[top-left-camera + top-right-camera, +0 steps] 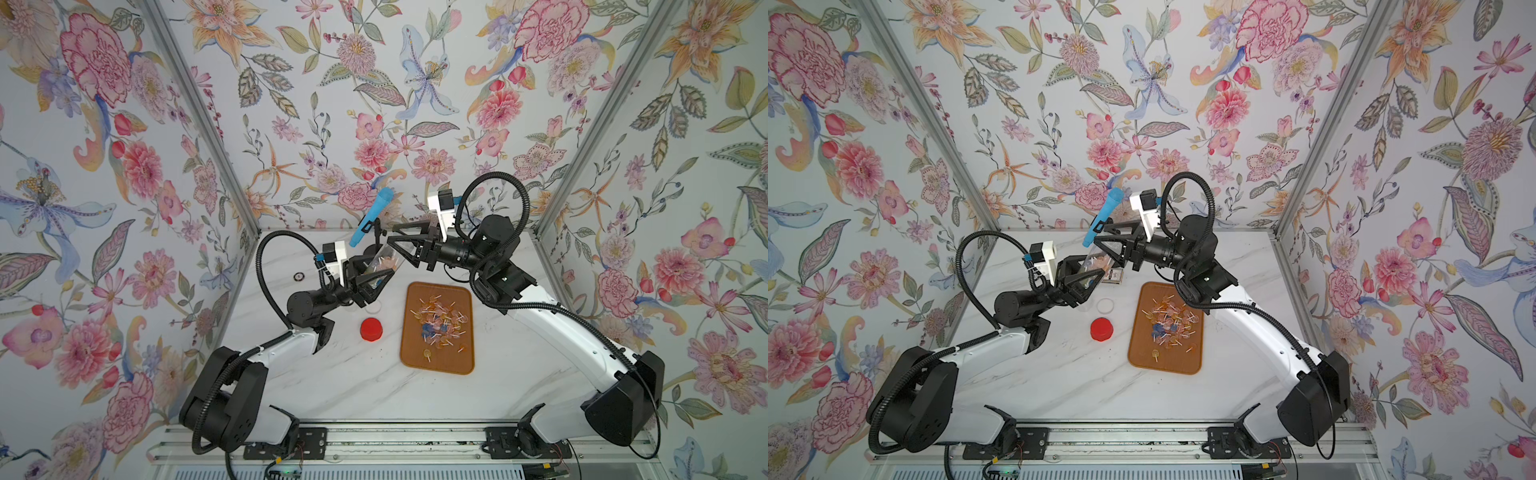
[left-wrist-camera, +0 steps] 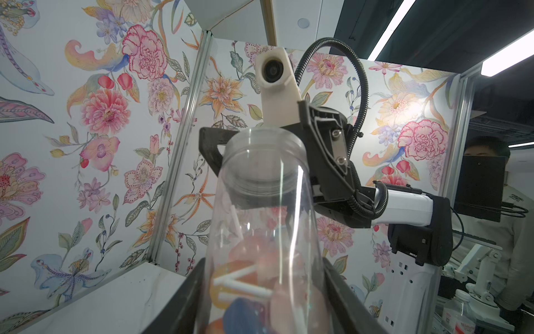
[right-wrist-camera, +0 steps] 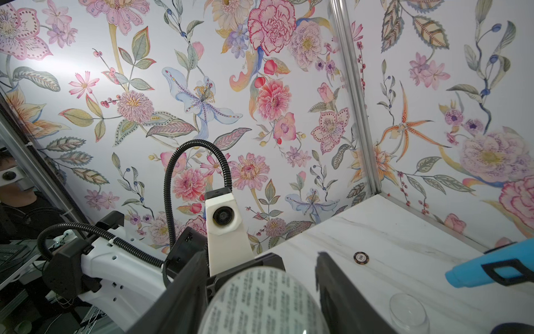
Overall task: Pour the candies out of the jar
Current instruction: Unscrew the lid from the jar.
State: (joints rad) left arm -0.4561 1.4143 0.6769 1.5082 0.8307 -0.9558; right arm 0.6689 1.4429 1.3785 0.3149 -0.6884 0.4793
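Jar [image 2: 260, 202]: one, clear plastic, held off the desk [image 1: 353, 386] near the middle of its far edge. Its long axis is tilted. The low end sits in the left end effector [image 2: 263, 263], which is clamped on the jar wall. The narrowed, ringed end is higher and points at the right end effector [image 3: 261, 261]. The right jaws stand apart on either side of that end; contact not discernible.

Candies [image 1: 440, 318]: the main heap lies on the one brown tray [image 1: 436, 365], right of desk centre, too overlapped to count. One lollipop [image 1: 427, 353] lies apart toward the tray's near edge. More candies sit in the jar's low end, not countable.

One red cap [image 1: 371, 329] is on the desk, just left of the tray. One poker chip [image 1: 298, 276] lies toward the far left corner.
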